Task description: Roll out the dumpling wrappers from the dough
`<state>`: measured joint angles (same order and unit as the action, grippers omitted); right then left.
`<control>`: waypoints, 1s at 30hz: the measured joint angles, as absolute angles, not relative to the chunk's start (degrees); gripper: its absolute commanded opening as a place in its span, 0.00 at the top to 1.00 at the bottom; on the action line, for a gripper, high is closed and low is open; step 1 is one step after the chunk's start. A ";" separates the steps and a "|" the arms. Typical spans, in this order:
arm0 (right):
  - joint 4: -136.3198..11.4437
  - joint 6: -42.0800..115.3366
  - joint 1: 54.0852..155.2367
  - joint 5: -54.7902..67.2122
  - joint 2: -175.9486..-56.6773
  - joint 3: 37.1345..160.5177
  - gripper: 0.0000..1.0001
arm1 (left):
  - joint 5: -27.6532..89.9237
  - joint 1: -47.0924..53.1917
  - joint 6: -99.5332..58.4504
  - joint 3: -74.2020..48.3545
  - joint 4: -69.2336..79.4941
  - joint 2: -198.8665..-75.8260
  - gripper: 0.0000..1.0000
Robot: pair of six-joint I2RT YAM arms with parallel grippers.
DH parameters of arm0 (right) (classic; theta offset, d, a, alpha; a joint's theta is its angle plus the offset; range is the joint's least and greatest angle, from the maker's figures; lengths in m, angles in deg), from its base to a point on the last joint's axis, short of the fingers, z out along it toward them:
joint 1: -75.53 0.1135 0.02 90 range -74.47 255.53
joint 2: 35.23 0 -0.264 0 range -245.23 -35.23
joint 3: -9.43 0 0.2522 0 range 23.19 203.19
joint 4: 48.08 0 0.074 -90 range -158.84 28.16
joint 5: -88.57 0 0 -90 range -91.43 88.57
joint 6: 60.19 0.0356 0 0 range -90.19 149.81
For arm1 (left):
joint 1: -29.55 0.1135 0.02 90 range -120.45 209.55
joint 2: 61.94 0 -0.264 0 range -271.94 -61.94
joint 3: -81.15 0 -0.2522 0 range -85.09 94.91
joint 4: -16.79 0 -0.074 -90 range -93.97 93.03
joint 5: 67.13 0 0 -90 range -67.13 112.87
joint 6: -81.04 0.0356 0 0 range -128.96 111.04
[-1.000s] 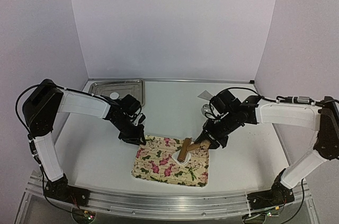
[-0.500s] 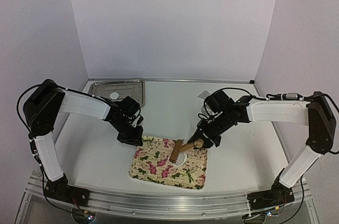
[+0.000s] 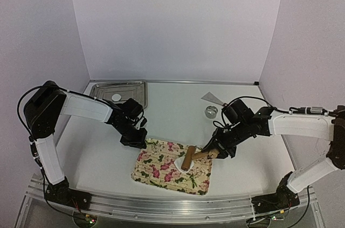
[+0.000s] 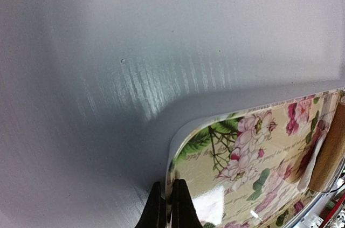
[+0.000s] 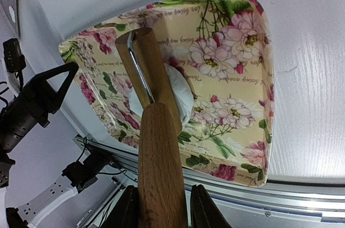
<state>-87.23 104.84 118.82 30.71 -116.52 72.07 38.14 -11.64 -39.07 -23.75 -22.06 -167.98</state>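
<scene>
One lump of dough (image 5: pixel 182 98) lay on the floral tray (image 5: pixel 237 39), half hidden under the rolling pin (image 5: pixel 159 147) clamped in the right gripper (image 5: pixel 164 206), while the left gripper (image 4: pixel 167 209), fingertips pressed together, met the tray's corner rim, its hold unclear.

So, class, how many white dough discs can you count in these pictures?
2. One dough disc lies in the metal tray at the far left; the second dough disc sits on the floral tray, partly under the wooden rolling pin. Others could be hidden.
</scene>
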 measured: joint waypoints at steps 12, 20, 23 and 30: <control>-86.11 105.24 118.87 30.26 -113.34 68.64 1.00 | 38.23 -11.60 -39.28 -25.18 -20.25 -167.30 1.00; -84.92 105.58 118.87 30.25 -112.97 67.18 1.00 | 38.21 -11.59 -39.33 -25.72 -19.51 -166.97 1.00; -84.48 105.77 118.87 30.32 -113.02 66.68 1.00 | 38.21 -11.57 -39.38 -25.87 -19.37 -166.91 1.00; -82.69 107.48 118.87 30.00 -110.07 63.52 1.00 | 38.27 -11.52 -39.48 -25.99 -19.16 -166.85 1.00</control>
<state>-82.69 107.48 118.87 30.00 -110.07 63.52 38.27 -11.52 -39.48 -25.99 -19.16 -166.85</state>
